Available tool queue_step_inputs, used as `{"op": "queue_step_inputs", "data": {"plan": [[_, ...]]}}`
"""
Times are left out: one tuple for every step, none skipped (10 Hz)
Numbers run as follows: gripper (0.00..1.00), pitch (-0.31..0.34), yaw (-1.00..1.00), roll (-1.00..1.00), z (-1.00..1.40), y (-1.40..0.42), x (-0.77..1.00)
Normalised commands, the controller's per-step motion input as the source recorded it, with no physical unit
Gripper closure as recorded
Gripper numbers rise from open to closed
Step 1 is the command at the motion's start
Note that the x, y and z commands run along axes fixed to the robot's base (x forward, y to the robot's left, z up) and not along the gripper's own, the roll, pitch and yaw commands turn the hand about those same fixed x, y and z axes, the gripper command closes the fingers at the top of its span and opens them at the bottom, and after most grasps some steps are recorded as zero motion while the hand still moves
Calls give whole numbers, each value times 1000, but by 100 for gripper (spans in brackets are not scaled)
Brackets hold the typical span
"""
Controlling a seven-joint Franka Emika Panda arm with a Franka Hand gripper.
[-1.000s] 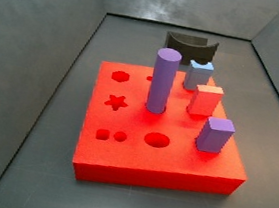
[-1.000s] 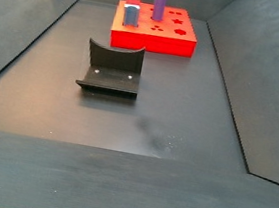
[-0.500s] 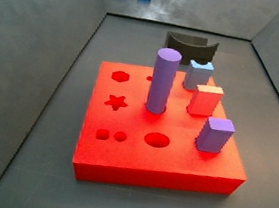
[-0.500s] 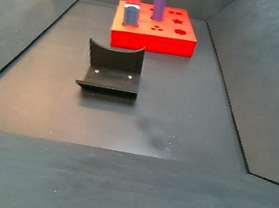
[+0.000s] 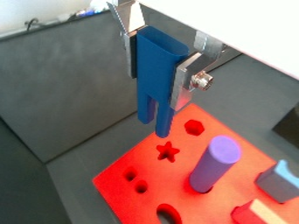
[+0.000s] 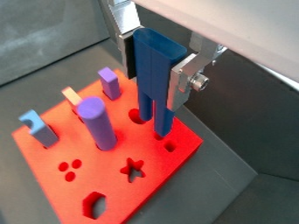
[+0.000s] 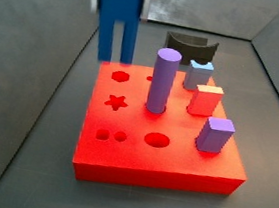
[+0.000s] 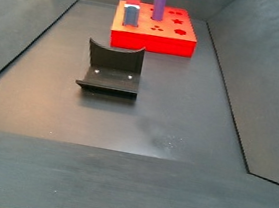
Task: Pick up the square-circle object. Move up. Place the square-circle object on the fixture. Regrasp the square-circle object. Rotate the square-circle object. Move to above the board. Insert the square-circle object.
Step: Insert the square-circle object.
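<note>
My gripper point(image 5: 156, 79) is shut on the square-circle object point(image 5: 152, 61), a dark blue block held upright with its two legs pointing down. Both wrist views show it between the silver fingers point(image 6: 180, 83), hanging above the red board point(image 5: 126, 175) near the star and hexagon holes. In a side view the object point(image 7: 118, 11) is blurred, above the board's point(image 7: 159, 165) back left corner. The dark fixture point(image 8: 110, 68) point(image 7: 186, 45) stands apart from the board point(image 8: 154, 40) on the floor and holds nothing. It also shows behind the board.
On the board stand a tall purple cylinder point(image 7: 163, 80), a light blue notched block point(image 7: 200, 74), a pink block point(image 7: 207, 100) and a purple block point(image 7: 215, 135). Grey sloping walls enclose the floor point(image 8: 167, 121).
The gripper with the blue object has come down into the side view from above, from out of view to just over the board's back left corner. Board, pegs and fixture have not moved.
</note>
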Motion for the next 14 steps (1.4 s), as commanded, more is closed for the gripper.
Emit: {"op": "queue_step_inputs", "data": {"plan": [[100, -140, 226, 109, -909, -209, -146], [100, -174, 254, 94, -857, -200, -191], [100, -194, 231, 89, -829, -189, -163], [100, -213, 94, 33, -823, -111, -103], [100, -223, 0, 0, -820, -106, -31], [100, -194, 0, -23, -866, -29, 29], [100, -127, 0, 0, -697, -40, 169], [100, -6, 0, 70, -471, -114, 371], [100, 0, 43, 184, -374, -180, 237], [100, -16, 77, 214, -397, -326, 163], [100, 0, 74, 249, -366, -354, 220], [100, 0, 74, 234, -329, -160, 120], [100, 0, 0, 161, -131, 0, 0], [100, 0, 0, 87, 0, 0, -11]]}}
